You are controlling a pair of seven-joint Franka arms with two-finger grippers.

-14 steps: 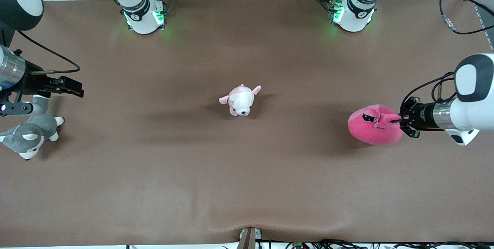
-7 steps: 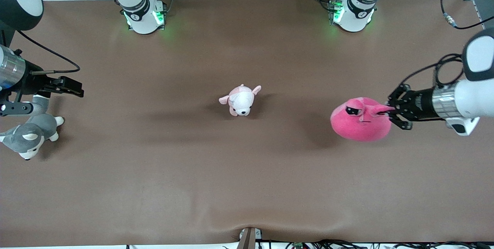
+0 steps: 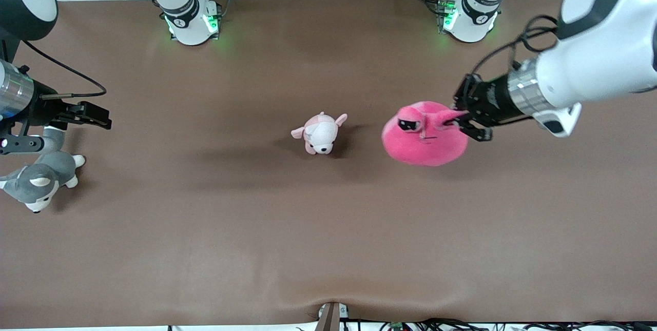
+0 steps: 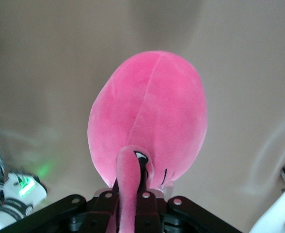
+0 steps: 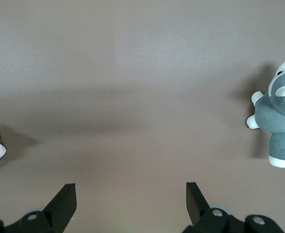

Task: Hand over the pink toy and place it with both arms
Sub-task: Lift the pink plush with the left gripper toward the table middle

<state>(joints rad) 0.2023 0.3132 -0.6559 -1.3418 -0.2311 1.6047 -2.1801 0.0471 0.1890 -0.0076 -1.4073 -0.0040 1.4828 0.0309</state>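
Note:
The pink toy [image 3: 425, 134], a round hot-pink plush with dark slanted eyes, hangs in the air over the table, just to the left arm's side of a pale puppy plush. My left gripper [image 3: 457, 118] is shut on one of its floppy ears. In the left wrist view the ear [image 4: 128, 174] runs pinched between the black fingers [image 4: 105, 204], and the toy's body [image 4: 150, 111] fills the middle. My right gripper [image 3: 105, 118] waits open and empty above the right arm's end of the table; in the right wrist view it [image 5: 130, 194] frames mostly bare table.
A pale pink-and-white puppy plush [image 3: 321, 133] lies at the middle of the brown table [image 3: 328, 228]. A grey-and-white husky plush [image 3: 38, 182] lies under the right arm's wrist and also shows as the husky [image 5: 276, 114] in the right wrist view.
The left arm has lifted the pink toy by its ear and carried it from the left arm's end toward the middle, close to the puppy. The right arm has not moved.

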